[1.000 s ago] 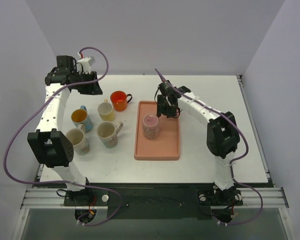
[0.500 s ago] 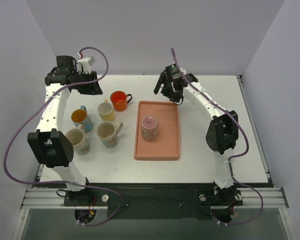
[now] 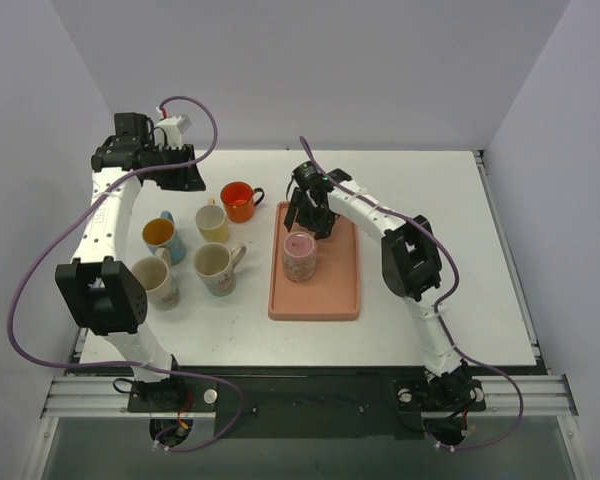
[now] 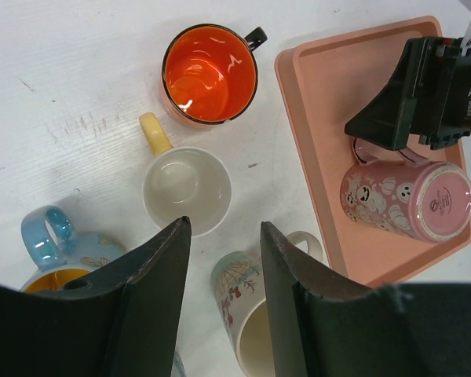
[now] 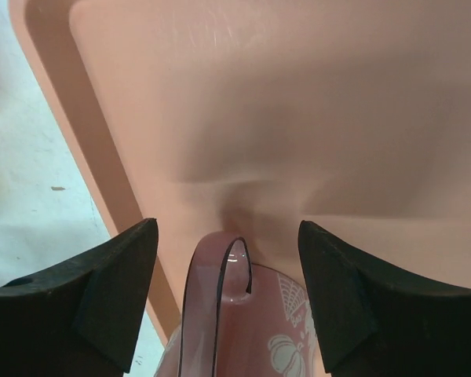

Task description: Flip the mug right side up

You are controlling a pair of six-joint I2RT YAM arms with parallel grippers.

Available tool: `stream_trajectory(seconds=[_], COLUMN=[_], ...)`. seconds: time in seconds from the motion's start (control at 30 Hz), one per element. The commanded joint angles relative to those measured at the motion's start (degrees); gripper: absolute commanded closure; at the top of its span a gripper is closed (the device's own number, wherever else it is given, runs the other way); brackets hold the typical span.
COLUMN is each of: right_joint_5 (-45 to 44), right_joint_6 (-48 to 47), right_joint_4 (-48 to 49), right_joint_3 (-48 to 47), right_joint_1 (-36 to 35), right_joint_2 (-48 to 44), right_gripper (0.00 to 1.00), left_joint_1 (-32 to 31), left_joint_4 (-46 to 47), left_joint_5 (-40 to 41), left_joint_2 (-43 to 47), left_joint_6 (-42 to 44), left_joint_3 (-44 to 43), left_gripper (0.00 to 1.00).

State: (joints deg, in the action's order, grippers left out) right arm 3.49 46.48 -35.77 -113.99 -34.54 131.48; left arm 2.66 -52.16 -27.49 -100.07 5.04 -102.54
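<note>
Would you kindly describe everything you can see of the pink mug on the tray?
The pink mug looks like glazed ceramic, printed with small white cartoon figures. It stands upside down, rim on the salmon tray, its ringed base with a maker's stamp facing up. Its loop handle points toward the far side, where the right gripper holds its open jaws on either side of it, with no contact visible.

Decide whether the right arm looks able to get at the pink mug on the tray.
Probably yes: the right gripper hangs open at the pink mug, whose handle sits between its fingers; nothing on the tray blocks it.
</note>
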Motion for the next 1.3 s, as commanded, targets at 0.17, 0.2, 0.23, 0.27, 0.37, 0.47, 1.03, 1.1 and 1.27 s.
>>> stream_trajectory(seconds=[0.17,0.2,0.23,0.27,0.37,0.47,1.03,1.1,1.27], right_joint_5=[0.11,0.73,1.78,2.05,2.84,4.24,1.27,-0.93,-1.12], right_joint_6=[-0.86,-1.04,-1.04,-1.21,-1.56,-3.23,-19.67,-20.63,-20.64], right_joint_4=[-5.19,-5.28,-5.28,-5.28,-5.19,-3.44,23.29,21.98,19.50], right_joint_3=[-0.17,-0.52,-0.61,-0.61,0.00,0.35,22.85,22.94,24.42], right_joint_1=[-0.96,-0.96,-0.96,-0.88,-0.44,0.09,-0.35,-0.26,0.09], right_joint_2=[-2.63,-2.63,-2.89,-3.07,-5.35,-9.29,-33.48,-33.22,-31.02], right_gripper=[0.72,0.76,0.85,0.90,1.00,1.00,1.00,1.00,1.00], left_joint_1=[-0.11,-0.11,-0.11,-0.11,-0.11,-0.19,-13.98,-15.48,-16.63], left_joint_4=[2.77,2.77,2.68,2.59,2.59,2.50,-17.46,-11.84,-2.68], left_joint_5=[-0.82,-0.82,-0.82,-0.82,-0.82,-1.51,-28.95,-28.24,-27.53], left_joint_2=[2.34,2.34,2.25,2.25,2.34,2.60,-4.78,-3.03,-1.97], left_joint_6=[0.06,0.06,-0.03,-0.03,-0.03,0.15,13.15,12.46,7.44], left_joint_3=[-0.11,-0.20,-0.38,-0.47,-0.64,-0.55,-12.08,-8.39,-4.59], left_gripper=[0.49,0.49,0.49,0.49,0.49,0.49,0.46,0.46,0.45])
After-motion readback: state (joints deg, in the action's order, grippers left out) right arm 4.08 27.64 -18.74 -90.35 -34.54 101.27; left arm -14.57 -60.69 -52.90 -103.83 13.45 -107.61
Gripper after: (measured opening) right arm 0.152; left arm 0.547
